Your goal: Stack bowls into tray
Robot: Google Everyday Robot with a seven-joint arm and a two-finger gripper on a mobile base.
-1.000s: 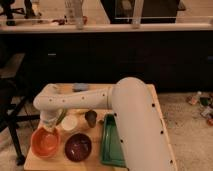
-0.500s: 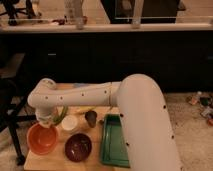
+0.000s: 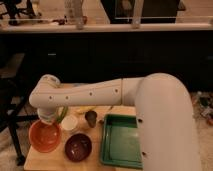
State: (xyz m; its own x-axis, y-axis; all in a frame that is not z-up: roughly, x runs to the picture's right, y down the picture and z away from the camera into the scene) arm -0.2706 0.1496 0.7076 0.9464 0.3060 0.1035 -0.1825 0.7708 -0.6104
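The tool [image 3: 48, 120] is clamped shut on the orange bowl's [image 3: 44, 137] back rim at the table's [image 3: 45, 161] left end, and the bowl sits a bit higher than a second ago. The maroon bowl [image 3: 78, 147] hasn't budged, still between it and the tray [image 3: 120, 147].

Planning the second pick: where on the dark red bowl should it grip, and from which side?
Its thin rim, from above: the dark red bowl sits upright, mouth open. Take the near edge, away from the tray. The pincer is shut on the orange bowl's far rim.
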